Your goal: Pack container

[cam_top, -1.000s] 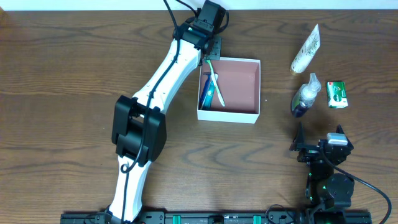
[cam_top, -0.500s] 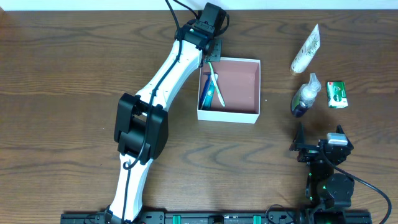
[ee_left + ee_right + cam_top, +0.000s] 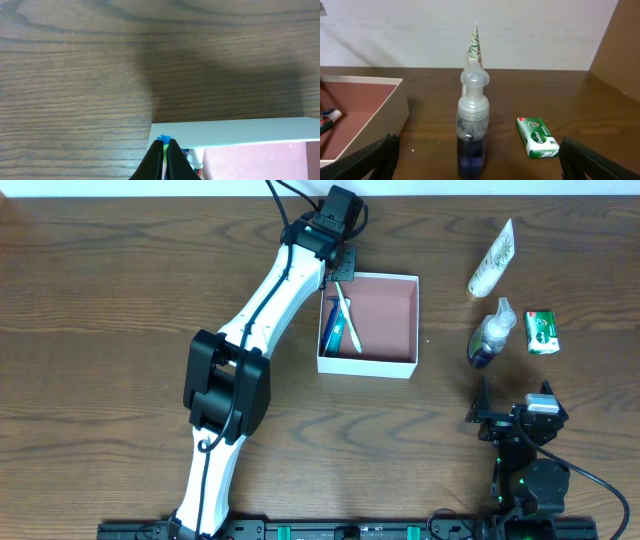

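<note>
The container [image 3: 385,300] is a square white-walled box with a pink-brown inside, at the table's middle back. My left gripper [image 3: 338,270] is over its back left corner, shut on the end of a white, green and blue toothbrush [image 3: 348,320] that slants down into the box. In the left wrist view the jaws [image 3: 164,145] pinch a green and blue bit just by the white wall [image 3: 235,132]. A blue tube [image 3: 329,330] lies along the box's left wall. My right gripper [image 3: 512,412] is open and empty, near the front right.
Right of the box lie a white tube [image 3: 492,262], a clear pump bottle with blue liquid [image 3: 490,338] and a green soap pack [image 3: 542,332]. In the right wrist view the bottle [image 3: 472,135] stands straight ahead, the soap [image 3: 537,137] to its right, the box wall [image 3: 375,125] to the left.
My left arm has shifted very slightly at the box's corner. The toothbrush stays in its jaws. The right arm has not moved.
</note>
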Tool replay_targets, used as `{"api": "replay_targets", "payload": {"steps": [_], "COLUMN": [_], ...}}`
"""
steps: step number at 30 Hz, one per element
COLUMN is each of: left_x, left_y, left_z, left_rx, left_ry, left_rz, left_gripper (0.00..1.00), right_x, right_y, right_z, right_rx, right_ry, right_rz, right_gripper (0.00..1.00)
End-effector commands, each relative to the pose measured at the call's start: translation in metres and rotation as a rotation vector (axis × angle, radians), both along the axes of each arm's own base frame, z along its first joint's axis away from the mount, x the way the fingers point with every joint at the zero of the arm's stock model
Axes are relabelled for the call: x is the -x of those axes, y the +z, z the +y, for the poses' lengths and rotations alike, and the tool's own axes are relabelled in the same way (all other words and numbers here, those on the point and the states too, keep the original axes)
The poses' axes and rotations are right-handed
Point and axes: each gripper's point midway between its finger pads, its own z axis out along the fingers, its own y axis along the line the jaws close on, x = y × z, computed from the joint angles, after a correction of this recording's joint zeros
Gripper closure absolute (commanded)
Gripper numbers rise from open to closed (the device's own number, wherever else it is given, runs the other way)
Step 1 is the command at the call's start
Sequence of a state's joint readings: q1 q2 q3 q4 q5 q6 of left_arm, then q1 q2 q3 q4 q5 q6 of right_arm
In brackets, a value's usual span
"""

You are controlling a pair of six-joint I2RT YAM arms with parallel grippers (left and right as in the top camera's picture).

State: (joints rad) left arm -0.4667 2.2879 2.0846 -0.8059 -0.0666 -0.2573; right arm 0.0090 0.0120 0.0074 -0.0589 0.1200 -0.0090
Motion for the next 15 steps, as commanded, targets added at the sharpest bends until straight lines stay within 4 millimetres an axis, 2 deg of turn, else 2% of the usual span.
{"api": "replay_targets", "payload": {"steps": [1,15], "left_x": [0.0053,0.0092], "left_y": [-0.0178,-0.0239], "left_z": [0.0035,0.0047], "left_rx": [-0.019,-0.023], "left_ry": [-0.004,0.007], "left_rz": [0.047,0.070], "left_gripper": [0.94,0.94], "right_x": [0.0000,0.0000], "right_y": [-0.0008,-0.0008], "right_z": [0.0028,0.0028], "right_rx": [0.007,0.007], "right_ry": [0.012,0.012], "right_rz": [0.002,0.002], "right_gripper": [0.01,0.01]}}
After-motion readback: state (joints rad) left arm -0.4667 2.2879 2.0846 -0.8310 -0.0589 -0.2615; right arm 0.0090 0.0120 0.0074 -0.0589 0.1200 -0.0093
